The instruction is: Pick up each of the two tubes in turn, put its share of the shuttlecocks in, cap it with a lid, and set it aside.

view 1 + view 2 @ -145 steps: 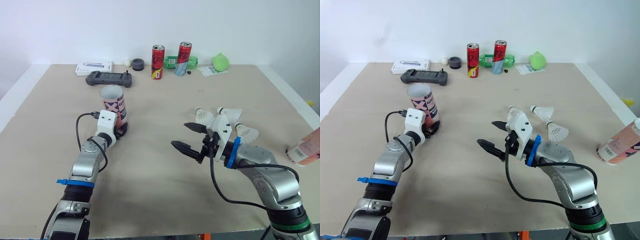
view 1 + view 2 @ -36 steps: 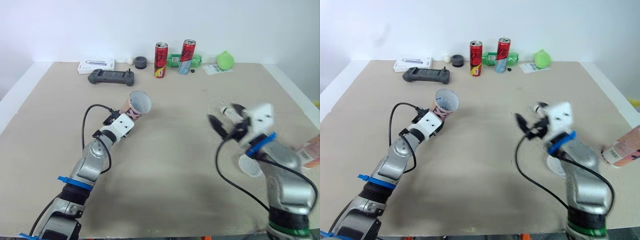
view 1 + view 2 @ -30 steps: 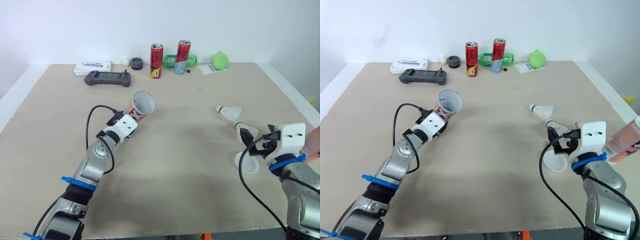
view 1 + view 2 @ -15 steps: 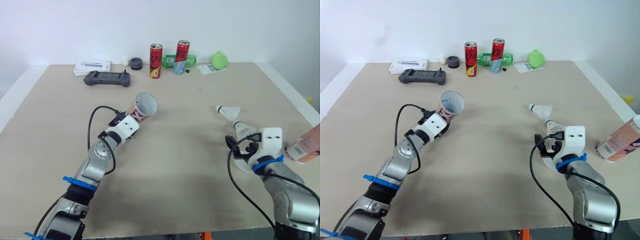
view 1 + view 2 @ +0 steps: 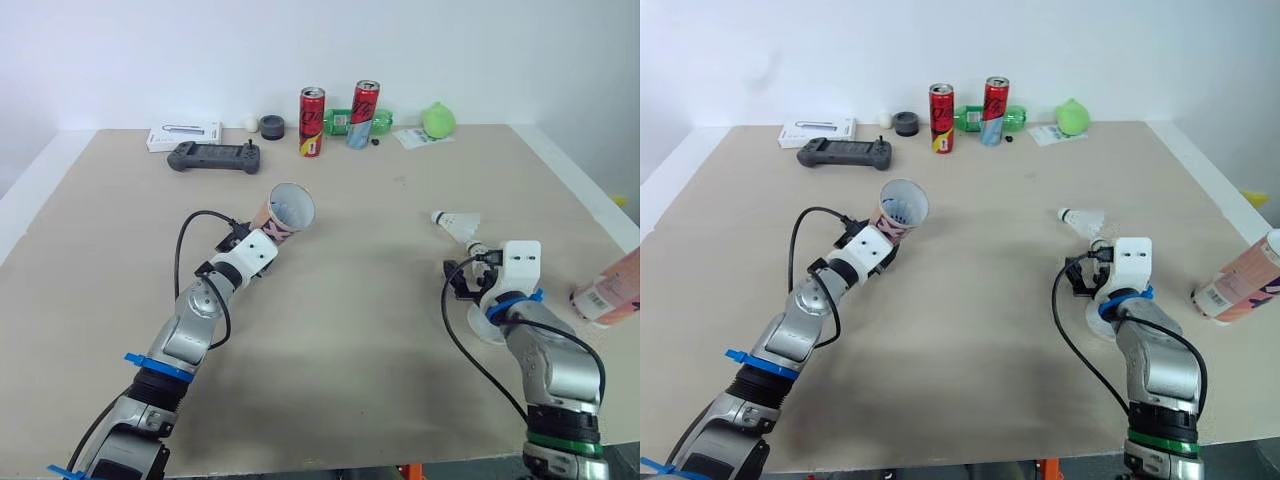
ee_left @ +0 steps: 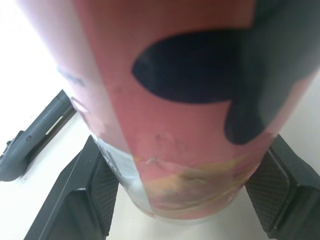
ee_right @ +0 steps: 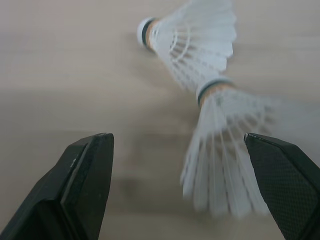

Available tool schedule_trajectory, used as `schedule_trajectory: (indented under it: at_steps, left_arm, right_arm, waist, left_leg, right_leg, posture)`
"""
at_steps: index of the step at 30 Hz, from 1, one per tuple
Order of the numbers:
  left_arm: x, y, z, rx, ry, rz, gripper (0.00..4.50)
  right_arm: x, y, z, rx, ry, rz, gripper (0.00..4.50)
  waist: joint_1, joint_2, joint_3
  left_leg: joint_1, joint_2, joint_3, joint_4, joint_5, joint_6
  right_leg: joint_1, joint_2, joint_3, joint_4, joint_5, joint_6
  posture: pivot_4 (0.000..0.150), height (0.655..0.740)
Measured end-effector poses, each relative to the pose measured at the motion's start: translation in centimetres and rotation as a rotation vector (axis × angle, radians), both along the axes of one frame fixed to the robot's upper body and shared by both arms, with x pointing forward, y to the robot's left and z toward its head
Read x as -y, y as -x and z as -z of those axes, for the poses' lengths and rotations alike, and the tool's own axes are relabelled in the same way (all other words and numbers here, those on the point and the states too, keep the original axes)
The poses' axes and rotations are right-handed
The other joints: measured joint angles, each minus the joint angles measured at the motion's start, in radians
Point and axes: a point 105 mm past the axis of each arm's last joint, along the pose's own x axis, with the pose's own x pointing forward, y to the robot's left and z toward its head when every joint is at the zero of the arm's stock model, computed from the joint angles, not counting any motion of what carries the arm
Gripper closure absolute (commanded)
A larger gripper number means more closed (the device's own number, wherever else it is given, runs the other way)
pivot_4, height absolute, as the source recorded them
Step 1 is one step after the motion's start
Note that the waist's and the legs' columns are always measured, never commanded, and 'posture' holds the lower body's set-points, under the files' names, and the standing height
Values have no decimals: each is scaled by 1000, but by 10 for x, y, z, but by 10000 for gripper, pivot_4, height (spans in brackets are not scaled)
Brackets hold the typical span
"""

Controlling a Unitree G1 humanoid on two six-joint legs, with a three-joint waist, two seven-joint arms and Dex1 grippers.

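Pink-and-red printed cardboard tube [image 5: 283, 213] sits centre-left in the head view. It's off the table and tilted, open mouth facing up and toward frame right. Left gripper [image 6: 186, 202] is clamped on its closed end, one pad each side. I can't tell what's inside.

Two shuttlecocks lie right of centre, in line. The far white feathered shuttlecock [image 7: 192, 45] has its skirt touching the cork of the near white feathered shuttlecock [image 7: 225, 150]. Right gripper [image 7: 177, 137] is spread wide, empty, low over the table and nosed up to the near one.

My worries:
- Closing on the skirt would crush feathers, so I'd want the cork end.
- The two touch, so a pinch may drag or flick the far one, or pick up both.
- The tube is held only at its base and tilted. A push at the mouth could lever it round in the pads or pop it out.
- A small white round piece [image 5: 487, 325] lies partly under the right forearm. I can't tell what it is, and the arm could sweep it.
- The second pink tube [image 5: 606, 293] stands upright at frame right, near the table edge. An elbow bump could knock it off.

Red drink cans [image 5: 314, 122] and black game controller [image 5: 218, 157] along the top are well apart, no concern.
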Motion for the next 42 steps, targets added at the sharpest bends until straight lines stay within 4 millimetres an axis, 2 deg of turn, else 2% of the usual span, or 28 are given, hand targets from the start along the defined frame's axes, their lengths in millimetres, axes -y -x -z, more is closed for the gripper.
schedule_trajectory:
  at_steps: [1,4,8,9,10,11,12,18,23,27,31,34,38,40,42]
  left_arm:
    - [0,0,0,0,0,0,14800]
    - [0,0,-1,3,0,0,14800]
    - [0,0,-1,5,1,0,14800]
    - [0,0,-2,6,1,0,14800]
    - [0,0,-2,6,1,1,14800]
    - [0,0,-2,7,1,1,14800]
    - [0,0,-2,8,1,1,14800]
    - [0,0,-2,8,1,2,14800]
    - [0,0,-3,10,1,1,14800]
    - [0,0,-3,11,0,2,14800]
    - [0,0,-3,12,1,5,14800]
    - [0,-1,-2,9,0,4,14800]
    - [2,-3,-4,10,-8,11,14800]
    - [3,-3,-4,13,-12,15,14800]
    - [2,-3,-4,13,-19,14,14800]
  right_arm:
    - [0,-3,-2,9,1,0,361]
    - [0,-7,-1,10,0,-1,7706]
    - [1,-9,1,7,1,5,27170]
    - [2,-9,1,7,2,5,33806]
    - [2,-9,1,7,3,6,37035]
    - [2,-9,1,8,4,6,42586]
    - [3,-9,0,9,7,8,44304]
    - [6,-7,0,10,14,15,44304]
    - [11,5,-3,20,36,28,44304]
    - [19,13,-21,65,76,34,44304]
    - [12,19,-41,128,84,-27,44304]
    - [-22,24,-64,225,67,-233,44304]
    - [-103,37,-109,353,110,-642,44304]
    - [-133,43,-124,391,138,-773,44304]
    - [-158,44,-130,388,191,-884,44304]
  waist:
    - [0,0,0]
    - [0,0,0]
    - [0,0,0]
    - [0,0,0]
    - [0,0,0]
    - [0,0,0]
    - [0,0,0]
    - [0,0,0]
    - [0,0,0]
    - [0,0,0]
    - [-1,0,0]
    - [-2,0,0]
    - [-2,0,0]
    - [0,0,0]
    - [0,0,0]
  left_leg:
    - [0,0,0,0,0,0]
    - [0,0,0,0,0,0]
    - [0,0,0,0,0,0]
    - [0,0,0,0,0,0]
    - [0,0,0,0,0,0]
    - [0,0,0,0,0,0]
    - [0,0,0,0,0,0]
    - [0,0,0,0,0,0]
    - [0,0,0,0,0,0]
    - [0,0,0,0,0,0]
    - [0,0,0,0,0,0]
    - [0,0,0,0,0,0]
    - [0,0,0,0,0,0]
    - [0,0,-1,0,0,0]
    - [0,0,-1,1,0,0]
  right_leg:
    - [0,0,0,0,0,0]
    - [0,0,0,0,0,0]
    - [0,0,0,0,0,0]
    - [0,0,0,0,0,0]
    - [0,0,0,0,0,0]
    - [0,0,0,0,0,0]
    - [0,0,0,0,0,0]
    - [0,0,0,0,0,0]
    - [0,0,0,0,0,0]
    - [0,0,0,0,0,0]
    - [0,0,0,0,0,0]
    - [0,1,0,0,0,0]
    - [0,1,0,0,0,0]
    - [0,1,0,0,0,0]
    - [0,0,0,0,0,0]
  posture:
    - [1500,7400]
    - [1500,7400]
    - [1500,7400]
    - [1500,7400]
    - [1500,7400]
    - [1500,7400]
    - [1500,7400]
    - [1500,7400]
    - [1500,7400]
    - [1500,7400]
    - [1500,7400]
    - [1500,7400]
    - [1500,7400]
    - [1500,7400]
    - [1500,7400]
